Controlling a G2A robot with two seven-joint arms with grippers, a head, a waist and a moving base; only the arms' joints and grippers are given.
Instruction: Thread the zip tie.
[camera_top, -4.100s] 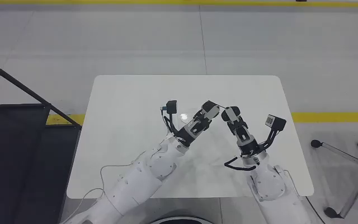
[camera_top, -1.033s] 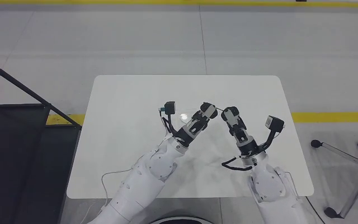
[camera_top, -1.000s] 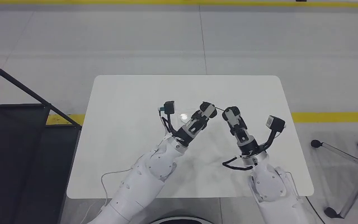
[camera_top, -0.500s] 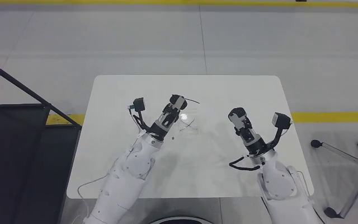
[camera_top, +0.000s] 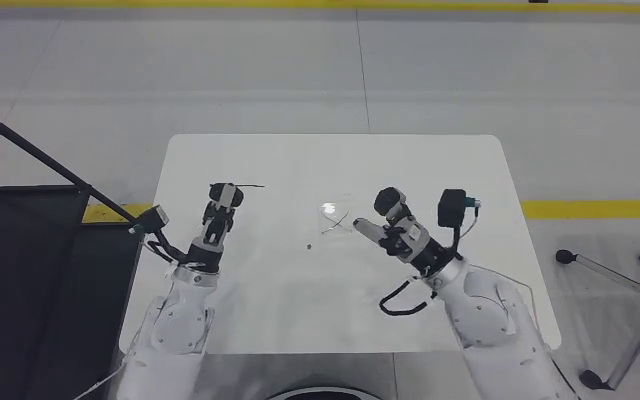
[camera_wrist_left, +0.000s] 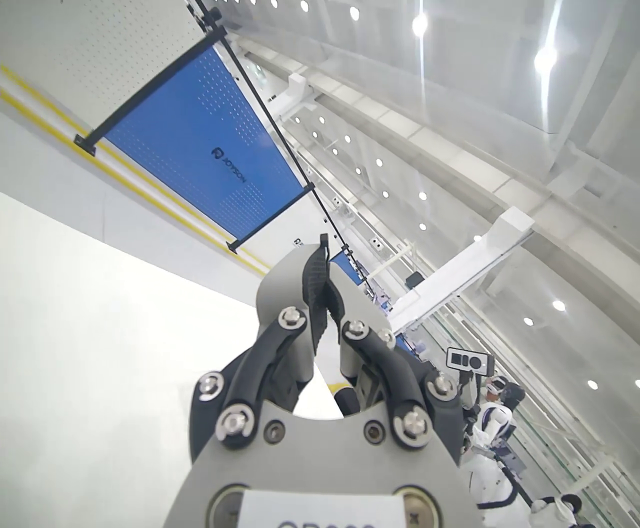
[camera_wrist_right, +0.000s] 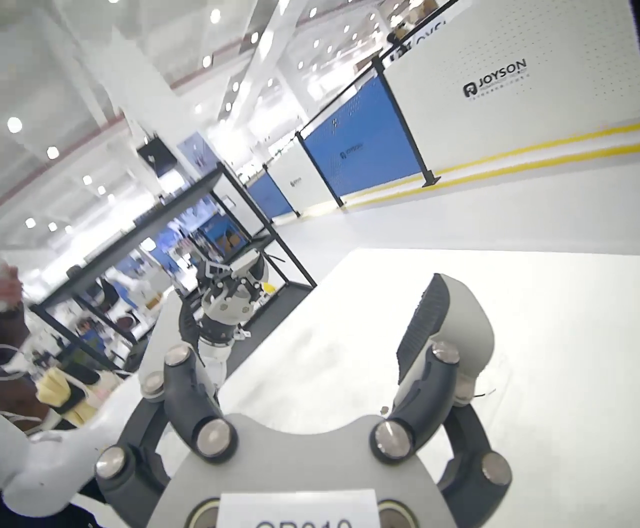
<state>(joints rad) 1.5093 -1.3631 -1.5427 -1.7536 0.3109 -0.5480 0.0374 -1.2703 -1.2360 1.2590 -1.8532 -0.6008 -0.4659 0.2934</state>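
The left end effector (camera_top: 226, 191) is clamped on the zip tie (camera_top: 252, 186). The tie's thin black end sticks out to the right of the fingertips, above the left part of the worktop (camera_top: 450, 160). The right end effector (camera_top: 380, 226) hangs well apart to the right, fingers spread and holding nothing, just beside a small clear item (camera_top: 333, 213). Threading looks not yet done, as no loop can be made out. The next move likely calls for bringing the arms together, so the right one can pinch the free end and guide it into the head.
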